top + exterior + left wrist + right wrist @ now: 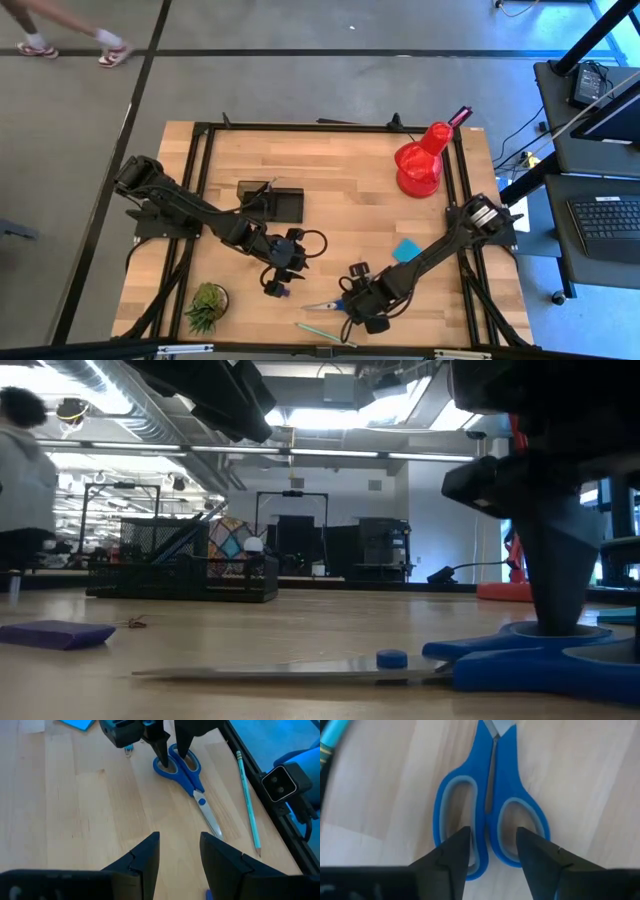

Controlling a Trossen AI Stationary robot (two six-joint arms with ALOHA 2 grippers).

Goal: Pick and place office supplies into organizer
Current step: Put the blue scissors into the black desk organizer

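Near the front edge of the table [340, 170], at about 6 o'clock in the high view, the blue-handled scissors [328, 305] lay flat, blades shut. Long axis ran roughly 9-to-3: tips toward 9, handle loops toward 3.

Right gripper [357, 300] was right over the handle end. In the right wrist view its fingers [451, 851] were spread, one tip in each finger loop, straddling the central bars of the scissors [490, 815]; not yet pinching them. Left wrist view agreed: the right gripper [169, 756] stood down in the loops of the scissors [186, 777].

Left gripper [277, 284] hovered just beside the blade tips, on the 10 o'clock side, fingers [145, 857] parted and empty. Right arm was clearly nearer.

Black organizer [272, 201] sat at about 11 o'clock from the scissors, well apart. Judged: the lift depends on squeezing across the handle bars, then carrying toward 11. A teal pencil [325, 333] lay just beside, at 6 o'clock.
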